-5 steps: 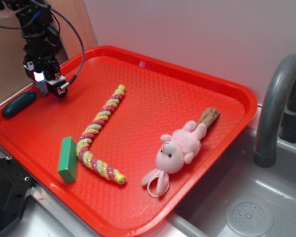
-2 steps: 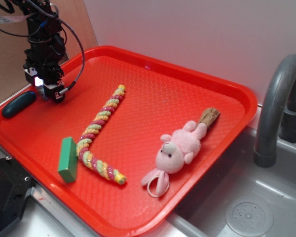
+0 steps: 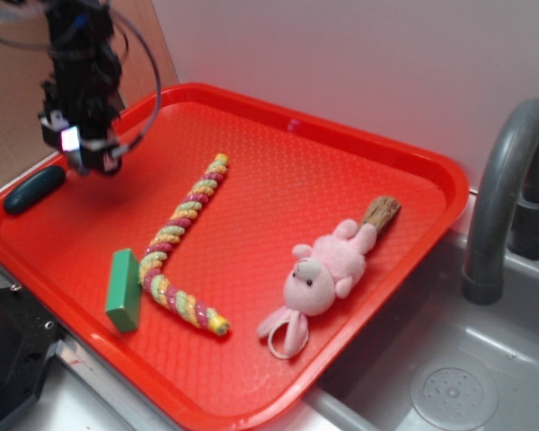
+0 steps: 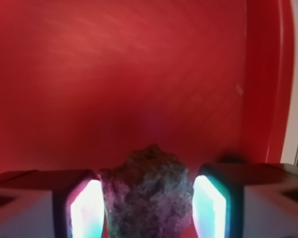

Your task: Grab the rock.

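Setting: a plain white wall rises behind the sink; a grey faucet arches over its far side, a round drain lies below, and brown board stands far left.

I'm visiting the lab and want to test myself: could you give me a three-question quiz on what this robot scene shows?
1. True or false: the rock sits between the gripper fingers.
2. What lies nearest the pink bunny: A) green block, B) brown wood-like piece, C) teal oblong?
3. What colour is the tray?

Key: 1 true; 2 B; 3 red.
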Controlling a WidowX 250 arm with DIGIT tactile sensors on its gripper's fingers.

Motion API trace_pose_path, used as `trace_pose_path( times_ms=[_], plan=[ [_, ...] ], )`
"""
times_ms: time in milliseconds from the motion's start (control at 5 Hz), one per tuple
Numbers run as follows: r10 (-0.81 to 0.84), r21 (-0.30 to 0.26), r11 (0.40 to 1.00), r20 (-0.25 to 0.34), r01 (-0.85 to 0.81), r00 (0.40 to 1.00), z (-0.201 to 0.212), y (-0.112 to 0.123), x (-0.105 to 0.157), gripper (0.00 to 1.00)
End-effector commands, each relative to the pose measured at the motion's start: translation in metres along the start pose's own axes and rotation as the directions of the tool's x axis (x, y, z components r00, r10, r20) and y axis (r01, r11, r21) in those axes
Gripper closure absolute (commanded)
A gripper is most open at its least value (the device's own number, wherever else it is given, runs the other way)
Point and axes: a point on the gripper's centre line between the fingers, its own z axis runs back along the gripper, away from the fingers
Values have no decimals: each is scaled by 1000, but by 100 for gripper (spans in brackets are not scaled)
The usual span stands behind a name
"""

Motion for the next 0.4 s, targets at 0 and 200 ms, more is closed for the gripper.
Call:
trace_pose_path(
  times_ms=[0, 200],
  plan=[
    [-129, -124, 981, 156, 149, 979, 92, -66, -45, 100],
    [-133, -141, 977, 179, 159, 975, 94, -74, -72, 100]
  ],
)
